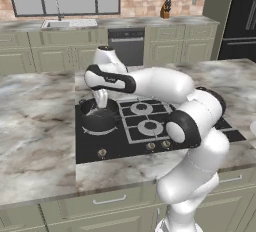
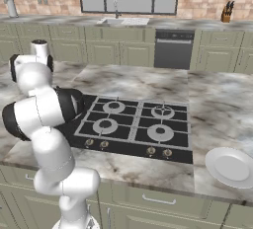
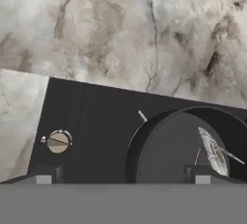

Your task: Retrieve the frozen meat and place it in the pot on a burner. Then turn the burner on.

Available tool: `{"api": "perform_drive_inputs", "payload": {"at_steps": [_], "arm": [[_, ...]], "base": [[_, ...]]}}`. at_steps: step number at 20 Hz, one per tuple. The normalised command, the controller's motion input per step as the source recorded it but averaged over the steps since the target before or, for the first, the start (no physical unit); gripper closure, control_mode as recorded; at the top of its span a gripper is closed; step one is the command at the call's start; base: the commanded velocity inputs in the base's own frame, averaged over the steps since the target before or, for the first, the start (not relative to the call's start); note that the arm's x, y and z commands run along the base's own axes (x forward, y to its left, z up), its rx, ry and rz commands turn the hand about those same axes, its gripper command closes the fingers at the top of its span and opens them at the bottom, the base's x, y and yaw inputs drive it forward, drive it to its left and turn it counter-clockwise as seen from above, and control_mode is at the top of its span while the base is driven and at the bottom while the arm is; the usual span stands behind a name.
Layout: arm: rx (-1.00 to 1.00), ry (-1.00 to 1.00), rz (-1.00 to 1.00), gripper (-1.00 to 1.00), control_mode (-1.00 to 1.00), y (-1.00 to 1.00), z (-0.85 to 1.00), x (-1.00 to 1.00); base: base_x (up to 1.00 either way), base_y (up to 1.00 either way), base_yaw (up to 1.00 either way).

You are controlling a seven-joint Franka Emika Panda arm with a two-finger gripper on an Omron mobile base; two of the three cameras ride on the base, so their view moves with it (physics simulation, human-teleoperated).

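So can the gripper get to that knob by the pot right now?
Probably yes. The gripper hovers over the pot, and the knob sits on bare cooktop beside it with nothing between.

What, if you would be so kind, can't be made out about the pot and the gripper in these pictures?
- Pot: left base view, arm covers part; hand view, bottom edge cuts it, pale thing inside unclear.
- Burner under the pot: mostly covered.
- Gripper: hand view, tips barely rise, gap unreadable.
- Knob: markings too small.
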Motion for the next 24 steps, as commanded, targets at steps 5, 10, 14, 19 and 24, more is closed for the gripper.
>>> {"api": "perform_drive_inputs", "payload": {"at_steps": [5,10,14,19,24], "arm": [[0.06,0.01,-0.25,-1.0,-1.0,-0.06,0.0,-0.25],[0.0,0.16,-0.27,-1.0,-1.0,0.0,0.01,0.0],[0.0,0.25,-0.24,-1.0,-1.0,0.0,0.05,0.0],[0.0,0.21,-0.21,-1.0,-1.0,0.0,0.01,0.0],[0.0,0.16,-0.16,-1.0,-1.0,0.0,0.0,0.0]], "base": [[0.0,0.0,0.0],[0.0,0.0,0.0],[0.0,0.0,0.0],[0.0,0.0,0.0],[0.0,0.0,0.0]]}}
